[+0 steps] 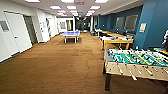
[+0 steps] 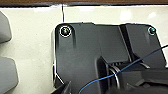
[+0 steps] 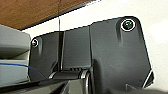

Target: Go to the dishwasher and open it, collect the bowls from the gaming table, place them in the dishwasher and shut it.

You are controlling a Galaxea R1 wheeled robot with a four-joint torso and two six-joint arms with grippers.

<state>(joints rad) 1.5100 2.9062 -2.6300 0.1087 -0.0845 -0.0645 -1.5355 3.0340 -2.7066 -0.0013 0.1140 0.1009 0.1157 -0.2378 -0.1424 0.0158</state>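
Driving well means hugging the open brown carpet (image 1: 55, 67) left of the green-field foosball table (image 1: 136, 61), toward the far white-topped yellow-edged gaming table (image 1: 116, 40); gripper states can't be told.

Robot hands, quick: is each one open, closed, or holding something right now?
Left hand: cannot be told from the left wrist view.
Right hand: cannot be told from the right wrist view.

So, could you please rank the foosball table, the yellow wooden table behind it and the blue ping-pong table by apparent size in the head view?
1. Foosball table, nearest the camera.
2. Yellow wooden table.
3. Blue ping-pong table, farthest away, so its rank is unsure.
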